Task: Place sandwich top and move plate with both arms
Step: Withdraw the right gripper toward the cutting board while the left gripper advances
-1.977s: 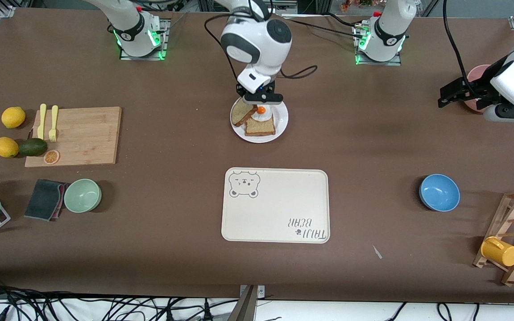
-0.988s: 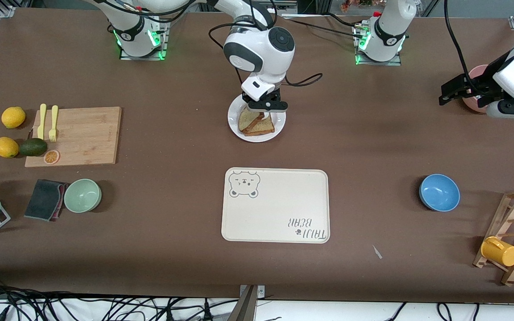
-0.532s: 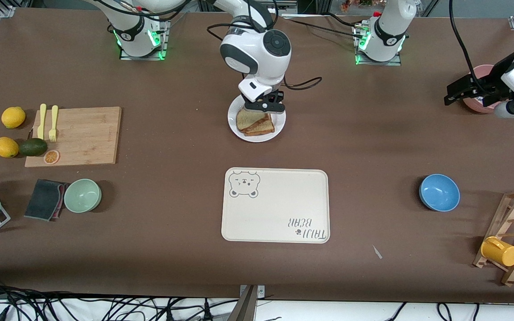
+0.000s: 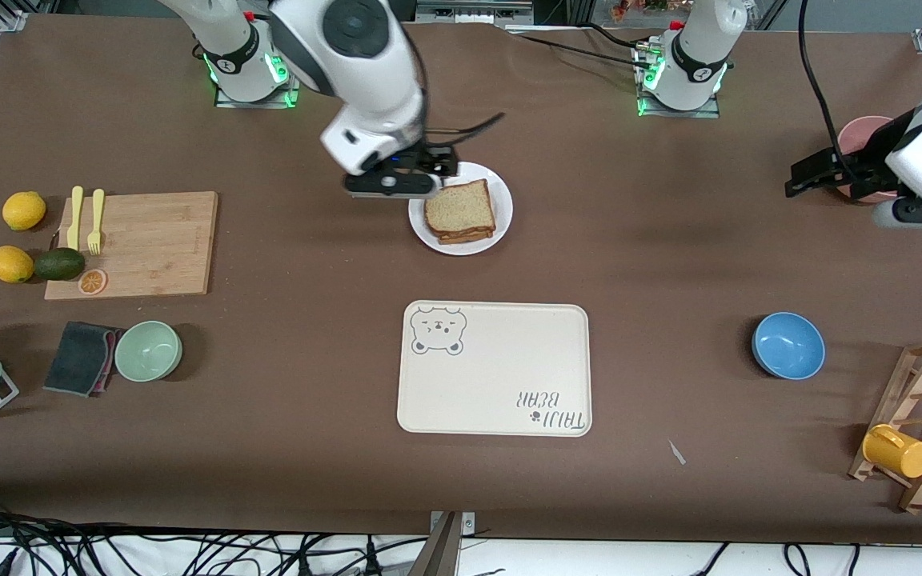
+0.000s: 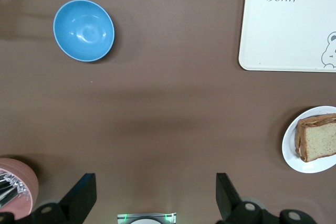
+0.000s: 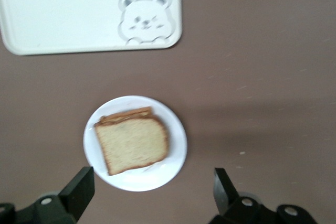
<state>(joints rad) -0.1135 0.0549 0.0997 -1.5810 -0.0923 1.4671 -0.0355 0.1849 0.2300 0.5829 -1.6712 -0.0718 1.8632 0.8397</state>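
Sandwich top lay flat on the slice beneath it, the stack resting on the plate, which sat on the tabletop farther from the front camera than the cream tray with its bear drawing. No egg showed; only a darker crust edge of the lower slice peeked out on the side nearer the tray.

My right tool hung in the air over the tabletop just beside the plate, toward the right arm's end, its fingers spread wide and grasping nothing. From my right wrist I saw the plate and the sandwich top clear of both fingers.

My left tool waited over the left arm's end of the tabletop, beside a pink bowl, fingers likewise parted and empty. A blue bowl sat nearer the front camera than that tool.
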